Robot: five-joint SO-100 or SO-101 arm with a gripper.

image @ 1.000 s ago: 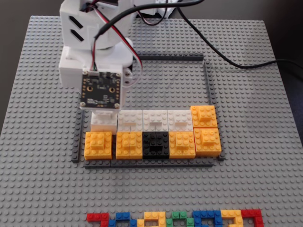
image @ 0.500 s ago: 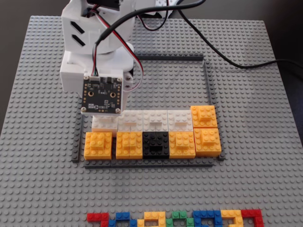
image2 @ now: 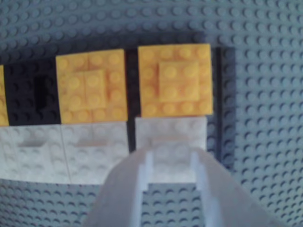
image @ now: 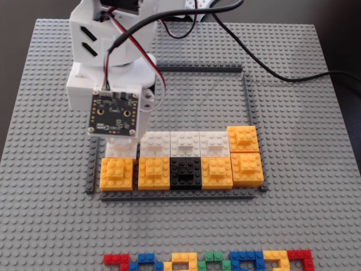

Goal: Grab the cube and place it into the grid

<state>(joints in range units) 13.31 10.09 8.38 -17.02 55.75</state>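
The cube (image2: 170,130), a white studded block, sits at the right end of the white row in the wrist view, just below an orange block (image2: 176,80). My gripper (image2: 170,153) straddles its near half, with a finger (image2: 132,189) on each side of its raised step, shut on it. In the fixed view the cube (image: 121,150) peeks out under my wrist camera board (image: 115,113), at the left end of the white row inside the grid (image: 248,107). My fingertips are hidden there. The grid's dark strip (image2: 218,94) runs right beside the cube.
Other white blocks (image: 186,144) fill the row to the right in the fixed view. In front stand orange blocks (image: 117,173) and a black block (image: 185,172). Multicoloured bricks (image: 208,261) line the front edge. A black cable (image: 282,70) crosses the back right.
My wrist has shifted a little left and lower over the cube. The cube has stayed at the left end of the white row.
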